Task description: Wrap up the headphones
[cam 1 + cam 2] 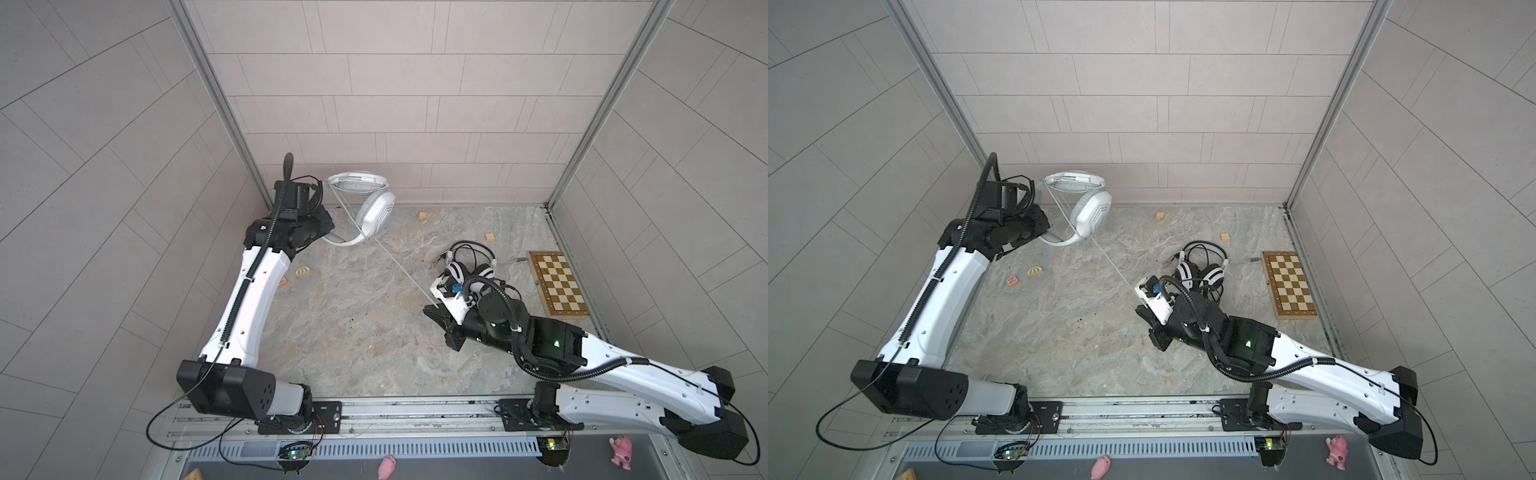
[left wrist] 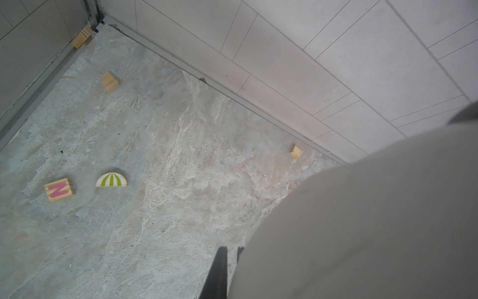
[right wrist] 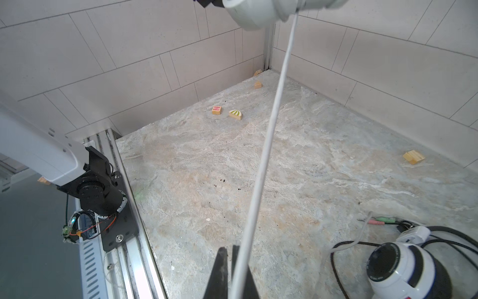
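Observation:
The white headphones [image 1: 374, 208] [image 1: 1091, 210] hang in the air at the far left, with my left gripper [image 1: 331, 235] [image 1: 1044, 237] shut on their headband. In the left wrist view they are a grey blur [image 2: 362, 220] that hides one finger of that gripper [image 2: 230, 249]. Their white cable [image 1: 395, 262] [image 3: 271, 129] runs taut across the floor's middle to my right gripper [image 1: 433, 311] [image 1: 1142, 309] [image 3: 229, 249], which is shut on it. The black-and-white headphones [image 1: 469, 270] [image 3: 403, 269] lie on the floor beside the right wrist, their black cable coiled around them.
A wooden chessboard [image 1: 559, 284] lies at the right wall. Small wooden blocks [image 1: 422, 216] [image 1: 490, 237] sit near the back wall. A striped half-round block [image 1: 304, 272] and an N block [image 2: 59, 189] lie by the left arm. Walls close in on three sides.

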Tool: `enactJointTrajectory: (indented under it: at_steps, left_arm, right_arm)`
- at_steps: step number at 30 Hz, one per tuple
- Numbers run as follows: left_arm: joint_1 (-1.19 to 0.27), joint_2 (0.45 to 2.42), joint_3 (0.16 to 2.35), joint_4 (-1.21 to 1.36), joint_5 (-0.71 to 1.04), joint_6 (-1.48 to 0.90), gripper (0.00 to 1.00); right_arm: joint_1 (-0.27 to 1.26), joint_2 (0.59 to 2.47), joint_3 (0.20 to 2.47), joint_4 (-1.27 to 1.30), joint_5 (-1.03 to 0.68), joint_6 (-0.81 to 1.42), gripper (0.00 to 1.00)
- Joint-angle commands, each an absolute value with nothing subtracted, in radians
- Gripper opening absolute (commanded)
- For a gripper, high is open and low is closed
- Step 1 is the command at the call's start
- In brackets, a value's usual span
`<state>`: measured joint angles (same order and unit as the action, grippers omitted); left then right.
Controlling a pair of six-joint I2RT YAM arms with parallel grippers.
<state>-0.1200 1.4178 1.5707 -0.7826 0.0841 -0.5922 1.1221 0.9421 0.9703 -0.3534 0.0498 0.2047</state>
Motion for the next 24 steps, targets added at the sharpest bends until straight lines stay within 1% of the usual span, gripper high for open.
enactJointTrajectory:
  at_steps: [1,4,7,9,11,14,16,19,20,24]
  left_arm:
    - [-0.165,1.460,1.569,-0.659,-0.081,-0.591,0.00]
    - [-0.254,1.506,1.577,-0.723,-0.109,-0.523,0.00]
    - [-0.368,1.526,1.565,-0.785,-0.205,-0.451,0.00]
    - [-0.434,1.525,1.534,-0.795,-0.224,-0.412,0.00]
    - [-0.493,1.514,1.496,-0.801,-0.205,-0.374,0.00]
    - [-0.562,1.475,1.437,-0.826,-0.131,-0.311,0.00]
    - [-0.614,1.431,1.374,-0.823,-0.095,-0.263,0.00]
    - [-0.682,1.363,1.301,-0.830,-0.090,-0.205,0.00]
    - [-0.699,1.340,1.281,-0.832,-0.085,-0.193,0.00]
    - [-0.731,1.252,1.194,-0.815,-0.022,-0.174,0.00]
  right_arm:
    - [1.161,0.948,1.071,-0.519,0.093,0.113,0.00]
    - [1.163,0.962,1.144,-0.532,0.137,0.062,0.00]
    - [1.159,0.979,1.218,-0.532,0.204,0.001,0.01]
    - [1.149,0.992,1.263,-0.531,0.244,-0.038,0.01]
    - [1.132,1.007,1.308,-0.528,0.283,-0.087,0.01]
    - [1.085,1.026,1.365,-0.527,0.294,-0.133,0.01]
    - [1.012,1.039,1.389,-0.520,0.242,-0.143,0.01]
    - [0.867,1.055,1.410,-0.512,0.080,-0.088,0.01]
    - [0.835,1.058,1.408,-0.503,0.055,-0.077,0.02]
    - [0.792,1.108,1.436,-0.515,0.011,-0.071,0.02]
